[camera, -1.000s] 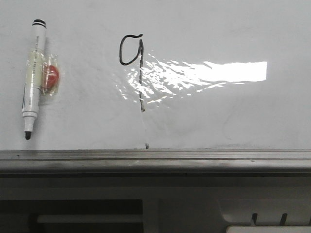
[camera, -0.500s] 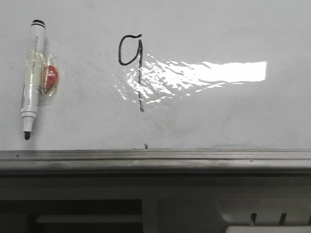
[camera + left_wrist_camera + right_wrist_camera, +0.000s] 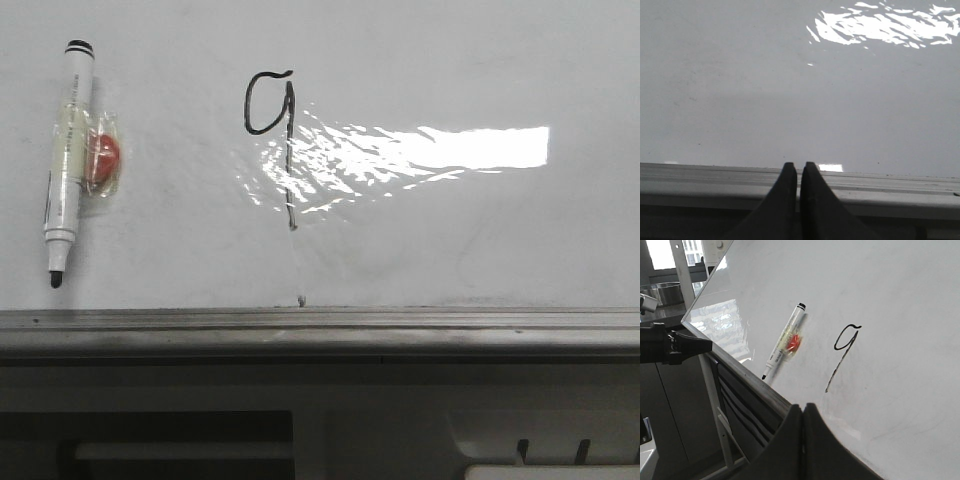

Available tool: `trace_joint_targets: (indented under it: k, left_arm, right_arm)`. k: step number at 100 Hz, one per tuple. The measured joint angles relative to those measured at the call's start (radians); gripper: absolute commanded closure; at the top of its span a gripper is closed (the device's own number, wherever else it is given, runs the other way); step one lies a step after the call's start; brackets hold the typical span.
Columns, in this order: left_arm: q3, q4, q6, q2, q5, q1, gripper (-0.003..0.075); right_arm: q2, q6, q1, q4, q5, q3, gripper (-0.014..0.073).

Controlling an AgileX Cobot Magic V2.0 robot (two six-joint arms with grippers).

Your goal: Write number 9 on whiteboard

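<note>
The number 9 [image 3: 270, 110] is drawn in thin black line on the whiteboard [image 3: 450, 240], an oval loop with a long stem down into the glare patch. It also shows in the right wrist view [image 3: 842, 347]. An uncapped white marker [image 3: 68, 160] lies on the board at the far left, tip toward the grey rail [image 3: 320, 325], with a red-orange wrapped thing [image 3: 103, 158] beside it. My left gripper [image 3: 799, 165] is shut and empty over the rail. My right gripper [image 3: 803, 406] is shut and empty near the board's edge. Neither gripper shows in the front view.
A black arm part [image 3: 670, 347] reaches in beyond the board's corner in the right wrist view. A white stand frame [image 3: 715, 405] and dark panels sit below the rail. A metal bowl [image 3: 660, 292] stands far off.
</note>
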Motion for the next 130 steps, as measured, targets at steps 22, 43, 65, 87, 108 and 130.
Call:
trace_joint_targets:
  k: [22, 43, 65, 87, 108, 130]
  left_arm:
    - [0.000, 0.000, 0.000, 0.000, 0.000, 0.000, 0.0741]
    - [0.000, 0.000, 0.000, 0.000, 0.000, 0.000, 0.0740]
    - [0.000, 0.000, 0.000, 0.000, 0.000, 0.000, 0.0741]
    - [0.000, 0.000, 0.000, 0.000, 0.000, 0.000, 0.0741]
    - [0.000, 0.000, 0.000, 0.000, 0.000, 0.000, 0.0740]
    - [0.000, 0.000, 0.000, 0.000, 0.002, 0.000, 0.0741]
  right_arm:
    - [0.000, 0.000, 0.000, 0.000, 0.000, 0.000, 0.0663]
    - [0.000, 0.000, 0.000, 0.000, 0.000, 0.000, 0.0663]
    - [0.000, 0.000, 0.000, 0.000, 0.000, 0.000, 0.0663]
    - [0.000, 0.000, -0.018, 0.000, -0.051, 0.036, 0.0663]
    - [0.000, 0.002, -0.139, -0.025, -0.390, 0.170, 0.0663]
    - [-0.006, 0.065, -0.404, -0.144, -0.491, 0.170, 0.0663]
